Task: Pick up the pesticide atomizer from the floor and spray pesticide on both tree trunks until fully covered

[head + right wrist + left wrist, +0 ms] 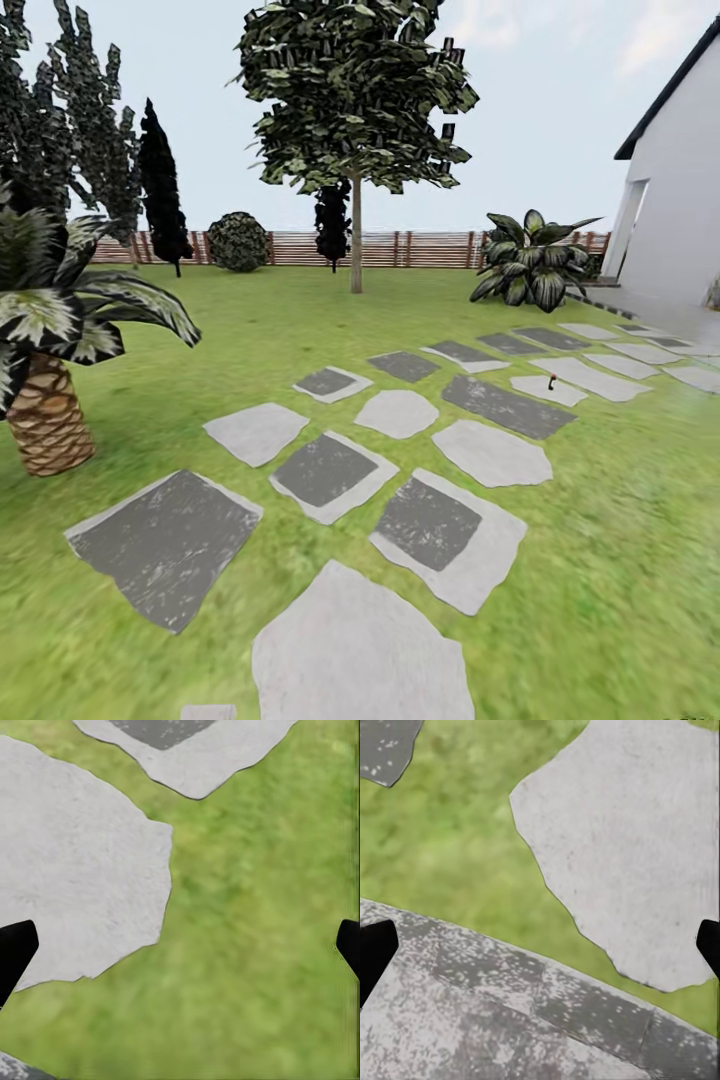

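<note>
Standing tiny and dark on a pale flat stone (545, 390) right of centre, the pesticide atomizer (551, 381) is seen. Smooth grey-brown tree trunk (356, 240) rises behind. Both jaws are spread wide over mottled paving and grass.

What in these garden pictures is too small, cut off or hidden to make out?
- Pesticide atomizer, head view: a tiny dark speck on a far stepping stone; no detail.
- Left gripper and right gripper, wrist views: fingertips cut by frame edges.
- House, head view: cut by the right edge.
</note>
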